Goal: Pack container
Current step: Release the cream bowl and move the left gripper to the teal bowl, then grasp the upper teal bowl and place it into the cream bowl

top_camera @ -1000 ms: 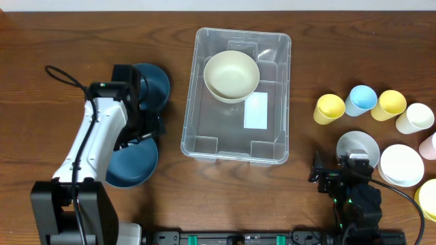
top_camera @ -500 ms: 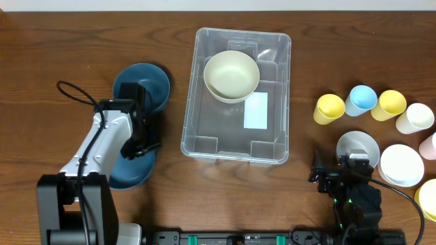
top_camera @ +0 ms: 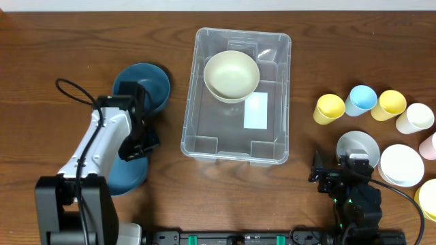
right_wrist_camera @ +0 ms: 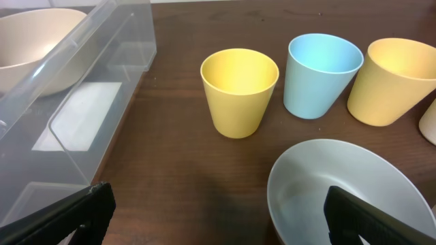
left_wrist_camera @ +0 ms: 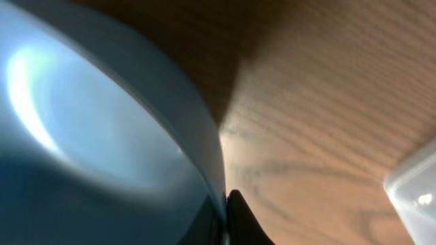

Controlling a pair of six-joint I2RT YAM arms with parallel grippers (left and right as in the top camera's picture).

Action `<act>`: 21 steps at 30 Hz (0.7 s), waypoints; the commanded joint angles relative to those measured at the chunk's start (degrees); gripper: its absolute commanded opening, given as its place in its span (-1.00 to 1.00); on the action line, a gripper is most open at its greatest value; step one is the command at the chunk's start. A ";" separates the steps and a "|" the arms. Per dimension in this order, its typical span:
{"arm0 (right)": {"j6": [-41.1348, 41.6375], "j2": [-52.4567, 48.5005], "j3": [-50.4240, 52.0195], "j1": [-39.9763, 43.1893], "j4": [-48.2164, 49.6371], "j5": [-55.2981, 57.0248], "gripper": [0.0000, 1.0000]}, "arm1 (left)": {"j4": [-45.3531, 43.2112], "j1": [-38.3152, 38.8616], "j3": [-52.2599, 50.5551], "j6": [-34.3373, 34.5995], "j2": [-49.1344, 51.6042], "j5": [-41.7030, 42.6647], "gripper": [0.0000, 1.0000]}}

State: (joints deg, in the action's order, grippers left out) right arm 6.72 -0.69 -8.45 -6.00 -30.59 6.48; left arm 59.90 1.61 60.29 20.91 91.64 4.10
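Fingers (right_wrist_camera: 75, 219) of the right gripper (right_wrist_camera: 218, 204) are spread wide with nothing between them. They are held low to the right of the container (top_camera: 204, 126), just short of a grey bowl (right_wrist_camera: 340, 190).

For the left gripper (top_camera: 141, 141), placed left of the container, one black finger (left_wrist_camera: 240, 218) is seen against the outer rim of a dark blue bowl (top_camera: 122, 173). The rim is clamped.

The container, clear plastic, is set upright on the wooden table (top_camera: 68, 34) between the two arms. A cream bowl (top_camera: 231, 75) is held in its far end, and a white label (top_camera: 255, 111) is seen on its bottom.

A second dark blue bowl (top_camera: 146, 87) is placed left of the container, near its far corner.

The cups stand in a row right of the container — yellow cup (top_camera: 330, 107), light blue cup (top_camera: 361, 99), second yellow cup (top_camera: 389, 104) and a cream cup (top_camera: 414, 117).

A white bowl (top_camera: 402, 165) is placed right of the container, beyond the grey bowl.
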 commanded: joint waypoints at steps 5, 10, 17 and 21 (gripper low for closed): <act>-0.57 0.20 0.15 0.33 -0.02 0.57 0.99 | 8.26 0.00 15.54 -0.92 -7.93 -3.19 -0.88; -0.59 0.20 0.17 0.33 -0.02 0.57 0.98 | 9.25 3.52 26.25 -4.00 -12.09 -3.19 -0.88; -0.57 0.20 0.15 0.33 -0.02 0.57 0.98 | -1.01 20.41 32.06 -18.03 -11.69 -3.06 -0.88; -0.57 0.20 0.15 0.33 -0.02 0.57 0.98 | -10.27 28.13 32.06 -25.49 -7.74 -3.08 -0.88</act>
State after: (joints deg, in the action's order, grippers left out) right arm 6.72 -0.69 -8.45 -6.00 -30.61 6.48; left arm 51.99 26.59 91.74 3.92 81.03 1.43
